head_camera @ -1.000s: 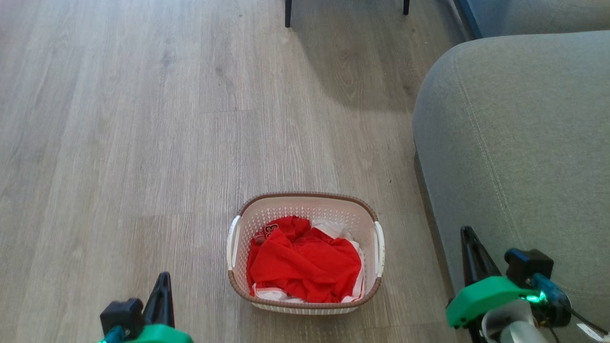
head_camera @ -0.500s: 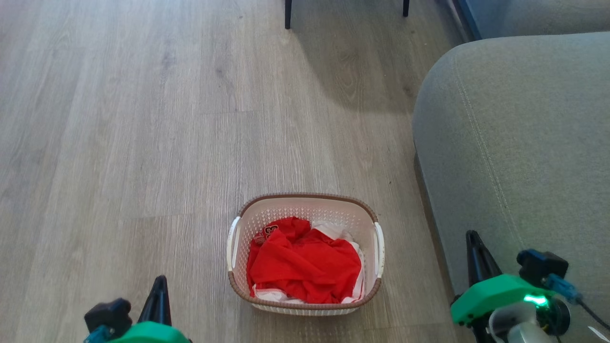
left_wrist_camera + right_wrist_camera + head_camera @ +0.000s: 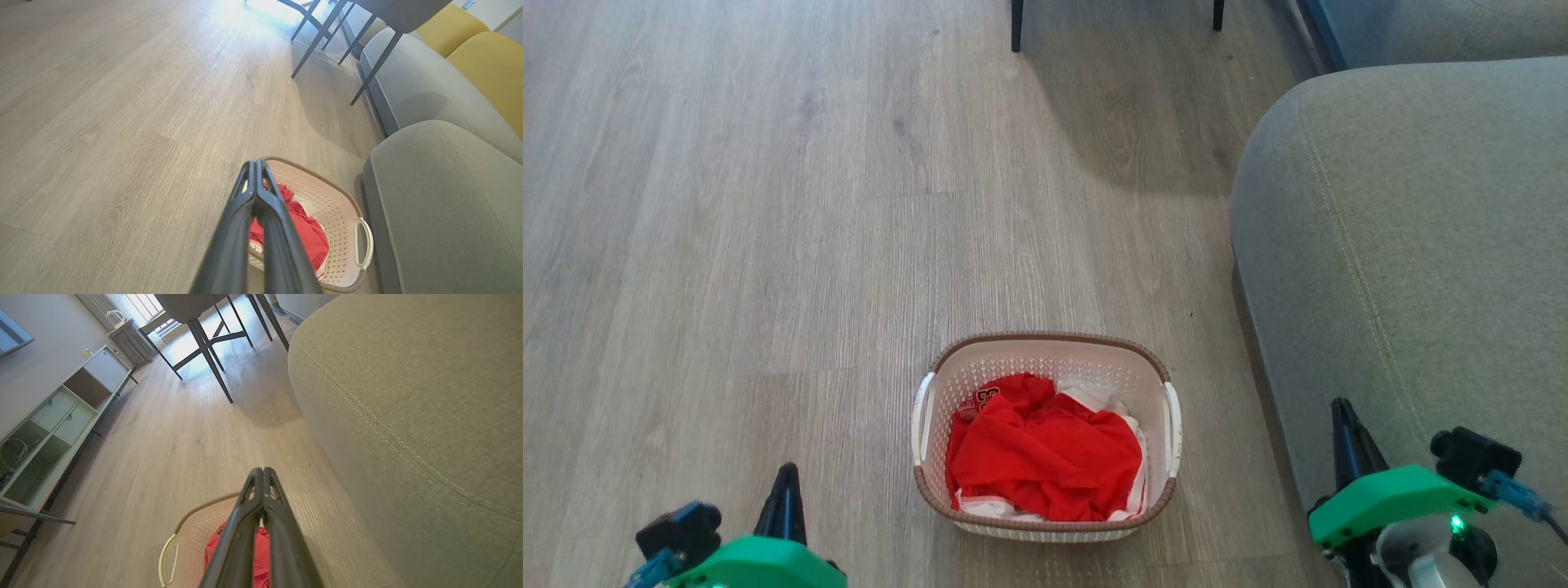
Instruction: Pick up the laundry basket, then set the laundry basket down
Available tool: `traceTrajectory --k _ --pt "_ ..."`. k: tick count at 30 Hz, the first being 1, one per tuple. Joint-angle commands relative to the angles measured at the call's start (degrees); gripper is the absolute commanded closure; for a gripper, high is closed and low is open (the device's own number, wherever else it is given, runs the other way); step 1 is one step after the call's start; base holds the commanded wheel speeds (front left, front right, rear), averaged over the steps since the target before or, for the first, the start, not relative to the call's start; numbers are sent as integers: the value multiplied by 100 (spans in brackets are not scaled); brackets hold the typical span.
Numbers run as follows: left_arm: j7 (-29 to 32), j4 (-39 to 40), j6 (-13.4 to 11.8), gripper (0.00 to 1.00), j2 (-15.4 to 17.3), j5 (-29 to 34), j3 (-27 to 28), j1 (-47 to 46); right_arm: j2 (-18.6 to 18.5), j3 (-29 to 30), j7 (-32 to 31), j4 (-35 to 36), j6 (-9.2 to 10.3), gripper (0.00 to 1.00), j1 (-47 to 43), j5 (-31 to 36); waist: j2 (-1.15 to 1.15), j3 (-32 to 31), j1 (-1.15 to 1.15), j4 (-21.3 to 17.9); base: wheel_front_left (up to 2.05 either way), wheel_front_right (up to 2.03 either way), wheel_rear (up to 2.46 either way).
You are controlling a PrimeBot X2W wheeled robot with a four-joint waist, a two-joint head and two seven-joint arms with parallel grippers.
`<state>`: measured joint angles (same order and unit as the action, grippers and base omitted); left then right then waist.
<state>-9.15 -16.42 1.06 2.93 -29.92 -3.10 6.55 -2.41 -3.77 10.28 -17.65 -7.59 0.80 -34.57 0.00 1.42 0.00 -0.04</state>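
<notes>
Laundry basket (image 3: 1045,360) on floor (image 3: 768,245) beside sofa (image 3: 1405,245); left pincer (image 3: 787,470) closed, empty; right pincer (image 3: 1340,407) same.

Left end effector (image 3: 785,490) and right end effector (image 3: 1343,425) are both pinched closed and empty, fingers pointing forward, parked low.

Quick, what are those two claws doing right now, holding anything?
Left gripper: closed, holding nothing.
Right gripper: closed, holding nothing.

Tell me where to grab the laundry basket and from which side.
Probably the two white side handles: left gripper on the left handle, right gripper on the right handle, each from outside. The laundry basket sits upright between them.
</notes>
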Motion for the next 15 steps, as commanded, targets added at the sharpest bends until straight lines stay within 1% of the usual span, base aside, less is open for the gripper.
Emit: traceTrajectory --k 1,15 --pt "43 176 53 100 0 -215 115 -282 -102 27 -53 211 3 100 259 -224 0 -3 0 0 0 0 0" --pt "257 185 137 100 0 -1063 235 -422 -126 125 -247 235 4 100 295 -1042 0 -20 0 1 0 0 0"
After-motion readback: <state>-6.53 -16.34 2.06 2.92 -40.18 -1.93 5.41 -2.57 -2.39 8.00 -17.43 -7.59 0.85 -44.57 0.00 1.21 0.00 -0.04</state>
